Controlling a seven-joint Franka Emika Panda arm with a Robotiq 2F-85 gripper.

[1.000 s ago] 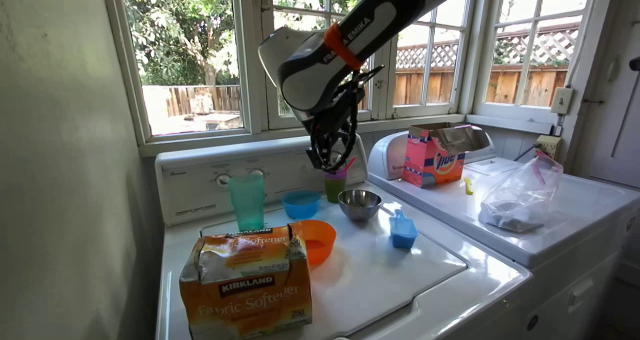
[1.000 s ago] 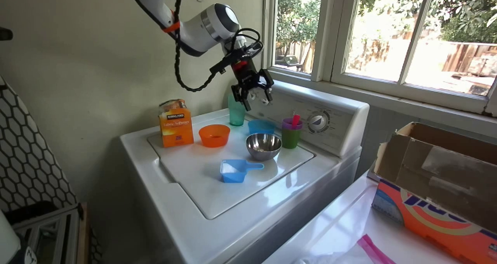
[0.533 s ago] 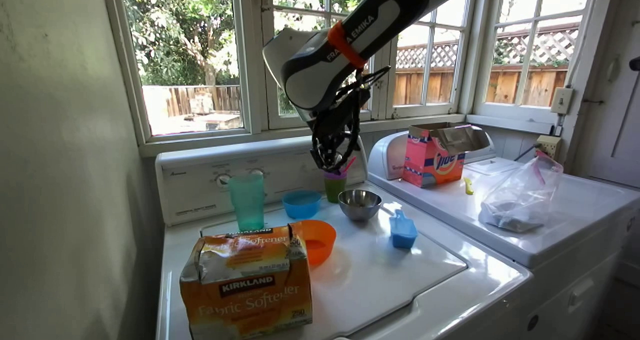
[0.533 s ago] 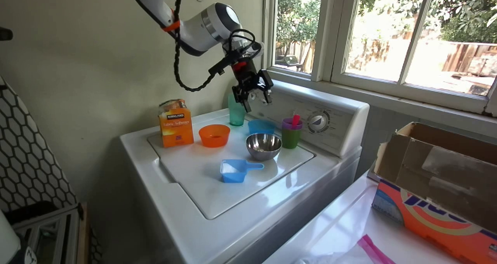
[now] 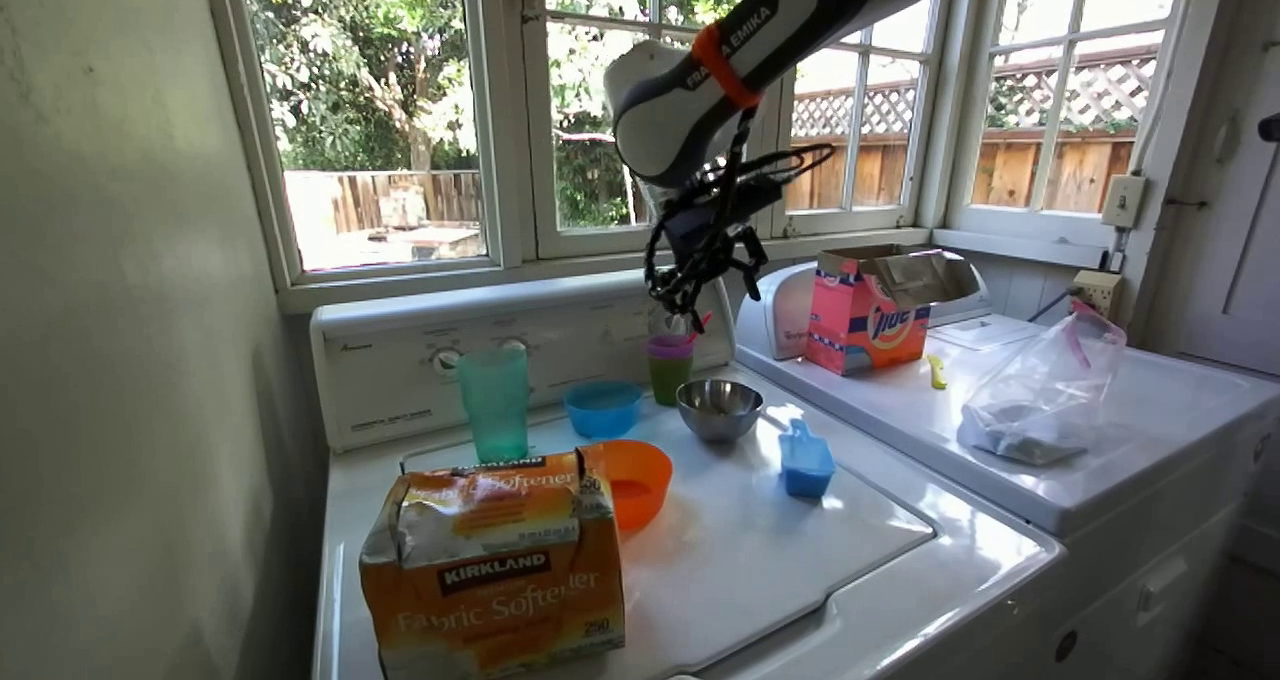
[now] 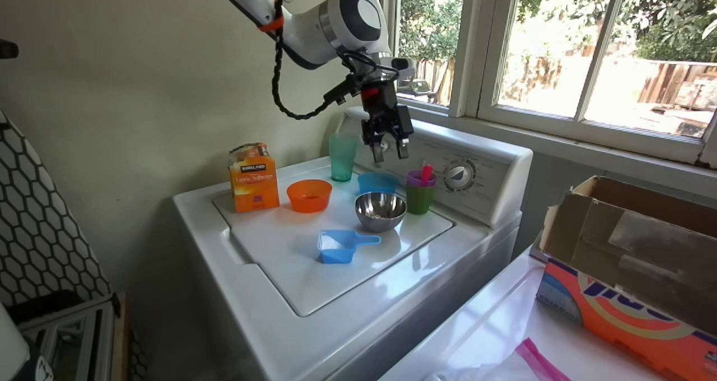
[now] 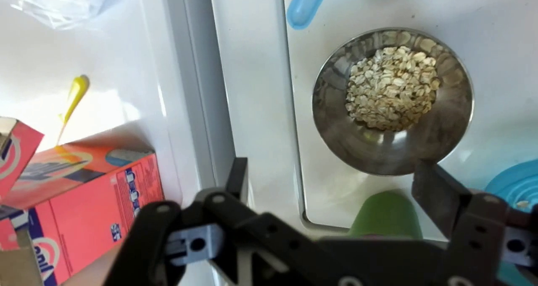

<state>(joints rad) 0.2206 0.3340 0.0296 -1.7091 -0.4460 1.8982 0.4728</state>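
Observation:
My gripper [image 5: 725,308] is open and empty, above the back of the white washer top. It also shows open in the other views [image 6: 390,154] [image 7: 333,170]. Nearest it is a green cup [image 5: 670,375] with a purple rim and a pink-handled utensil in it; the cup's lower part shows between the fingers in the wrist view [image 7: 386,214]. A steel bowl [image 6: 381,222] holds oat flakes [image 7: 391,88]. A blue scoop [image 6: 339,249] lies in front of the bowl. A blue bowl [image 5: 603,410], an orange bowl [image 6: 309,197] and a teal cup [image 5: 495,405] stand nearby.
An orange fabric softener box [image 5: 500,580] stands on the washer by the wall. The washer's control panel [image 6: 448,151] rises at the back under the windows. The adjoining machine bears an open Tide box [image 5: 870,320], a clear bag [image 5: 1040,400] and a small yellow item [image 7: 77,92].
My arm and gripper have moved right in both exterior views. The gripper has turned and points more straight down. It stays open; the objects have not moved.

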